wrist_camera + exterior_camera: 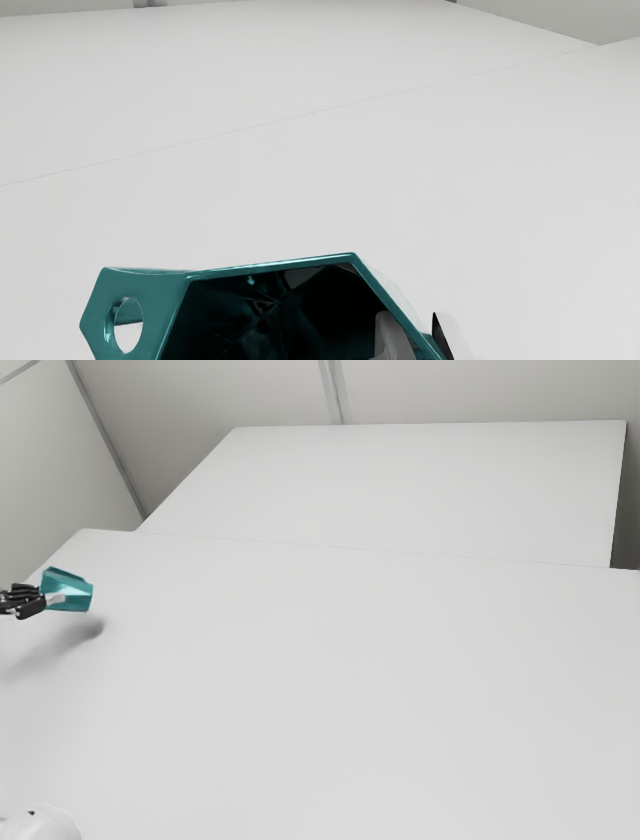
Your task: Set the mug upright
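Observation:
At the exterior view's left edge, my gripper (52, 599) is shut on the wall of the teal, angular mug (72, 592). The mug hangs above the table on its side, its shadow on the surface below. From the wrist view, the dark open mouth of the mug (270, 320) faces my hand, and the handle with its round hole sticks out on the side away from the fingers. One fingertip of my gripper (421, 336) is inside the mug and the other outside, with the wall between them.
A wide white table (350, 690) stretches beneath the mug, with a thin seam across it and a further white surface (420, 490) beyond. A rounded white object (42, 826) stands at the exterior view's bottom left corner. Grey walls rise behind.

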Motion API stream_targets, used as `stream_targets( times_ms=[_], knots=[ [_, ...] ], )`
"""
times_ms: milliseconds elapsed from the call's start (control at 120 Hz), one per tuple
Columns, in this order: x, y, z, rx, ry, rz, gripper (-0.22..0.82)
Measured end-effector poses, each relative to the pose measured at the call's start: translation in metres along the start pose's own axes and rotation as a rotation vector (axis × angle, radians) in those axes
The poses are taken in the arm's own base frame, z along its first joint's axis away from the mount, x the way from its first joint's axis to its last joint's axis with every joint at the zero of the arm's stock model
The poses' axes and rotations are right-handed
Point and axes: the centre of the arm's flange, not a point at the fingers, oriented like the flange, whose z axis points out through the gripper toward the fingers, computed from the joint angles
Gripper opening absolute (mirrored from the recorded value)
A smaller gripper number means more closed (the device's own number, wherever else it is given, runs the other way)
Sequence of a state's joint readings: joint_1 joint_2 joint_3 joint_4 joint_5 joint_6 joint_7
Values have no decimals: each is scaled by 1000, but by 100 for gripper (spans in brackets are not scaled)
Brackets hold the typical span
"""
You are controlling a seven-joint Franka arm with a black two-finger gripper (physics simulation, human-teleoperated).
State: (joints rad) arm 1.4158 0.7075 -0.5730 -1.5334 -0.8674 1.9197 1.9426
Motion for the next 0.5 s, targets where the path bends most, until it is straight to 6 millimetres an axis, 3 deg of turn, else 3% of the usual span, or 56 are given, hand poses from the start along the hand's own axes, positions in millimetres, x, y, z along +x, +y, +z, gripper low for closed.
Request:
stream_targets(
  times_ms=[100, 233, 350, 500],
  knots=[
    [34, 15, 13, -3, -85, 14, -17],
    [106, 51, 62, -27, -219, 61, -18],
    [164, 94, 125, -83, -334, 121, -18],
    [212, 149, 206, -161, -616, 215, -18]
  ],
)
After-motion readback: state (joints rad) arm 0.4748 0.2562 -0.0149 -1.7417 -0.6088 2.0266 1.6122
